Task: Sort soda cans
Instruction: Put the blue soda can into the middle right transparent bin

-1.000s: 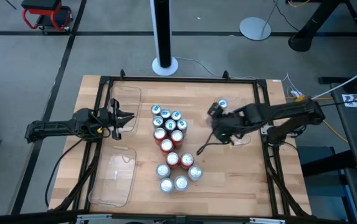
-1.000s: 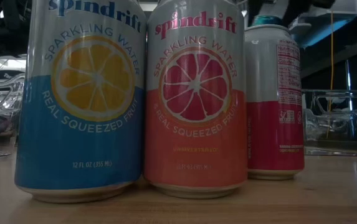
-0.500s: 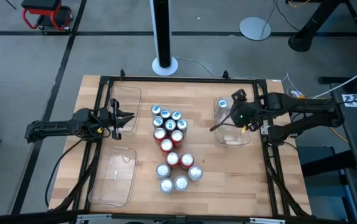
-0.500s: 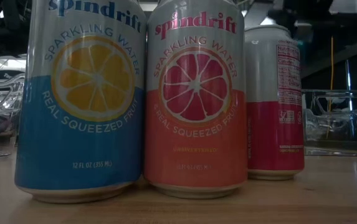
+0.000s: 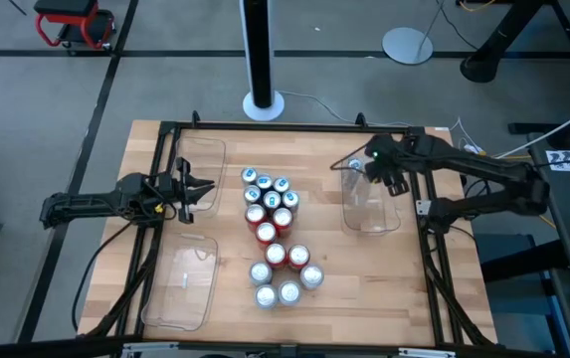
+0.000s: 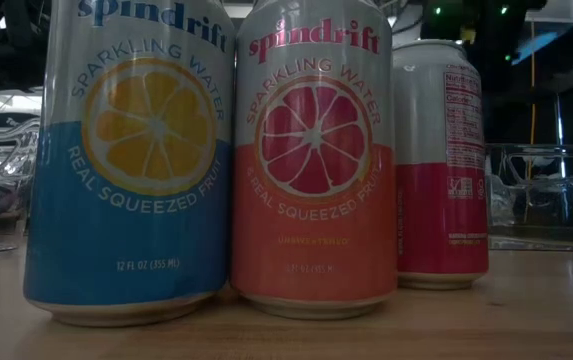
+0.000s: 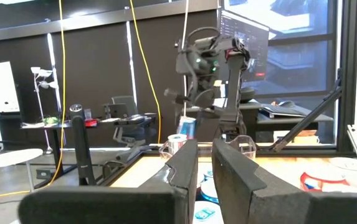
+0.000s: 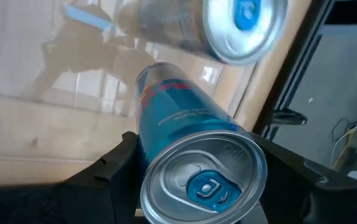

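From table height I read "spindrift SPARKLING WATER REAL SQUEEZED FRUIT" on a blue and silver drink can with an orange-slice picture (image 6: 131,160), and the same words on the coral-red and silver can with a grapefruit slice (image 6: 314,160) touching it. A third can, pink below and silver above (image 6: 442,165), shows a nutrition panel too small for me to read.

My landmark is the cluster of silver-topped soda cans (image 5: 273,234) in the middle of the pale wooden table (image 5: 225,298). It runs as a narrow column, blue cans at the far end, red ones in the middle, silver-grey ones nearest the front edge.

My right gripper (image 5: 382,171) sits right of the cluster, over the far end of the clear rectangular plastic tray (image 5: 369,219). Its fingers are clamped on a slim blue can with a silver top and blue tab (image 8: 194,162); red lettering on its side is unreadable. A second silver-topped can (image 8: 222,22) is close beyond it in the tray.

My left gripper (image 5: 197,189) waits left of the cluster, fingers (image 7: 184,171) pressed nearly together with nothing between them.

Two more clear plastic trays (image 5: 187,283) lie left of the cluster along the table's left edge. Bare wood is open on both sides of the cluster. A black frame rail (image 5: 285,127) borders the table.
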Motion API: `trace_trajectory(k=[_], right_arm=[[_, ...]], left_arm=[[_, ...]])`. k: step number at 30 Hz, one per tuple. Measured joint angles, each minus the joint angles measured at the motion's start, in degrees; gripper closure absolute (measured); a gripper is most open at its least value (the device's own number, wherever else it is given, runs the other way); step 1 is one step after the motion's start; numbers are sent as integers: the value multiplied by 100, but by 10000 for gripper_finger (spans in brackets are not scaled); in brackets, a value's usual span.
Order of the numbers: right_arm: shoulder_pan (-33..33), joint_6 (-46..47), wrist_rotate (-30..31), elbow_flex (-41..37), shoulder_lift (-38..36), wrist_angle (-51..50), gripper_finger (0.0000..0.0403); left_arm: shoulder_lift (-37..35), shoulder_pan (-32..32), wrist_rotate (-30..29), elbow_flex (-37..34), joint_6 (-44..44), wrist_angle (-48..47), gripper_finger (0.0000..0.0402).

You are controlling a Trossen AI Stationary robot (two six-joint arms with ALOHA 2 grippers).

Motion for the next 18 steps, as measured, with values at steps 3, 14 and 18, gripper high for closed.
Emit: trace_trajectory(k=[3, 14, 18], right_arm=[[-328, -176, -236, -171, -2, 163, 158], [-856, -396, -495, -678, 0, 808, 147], [-856, -406, -494, -800, -7, 1010, 126]], left_arm=[[2, 0, 2, 0, 2, -2, 361], [2, -1, 0, 0, 5, -13, 361], [0, -2, 0, 0, 6, -13, 361]])
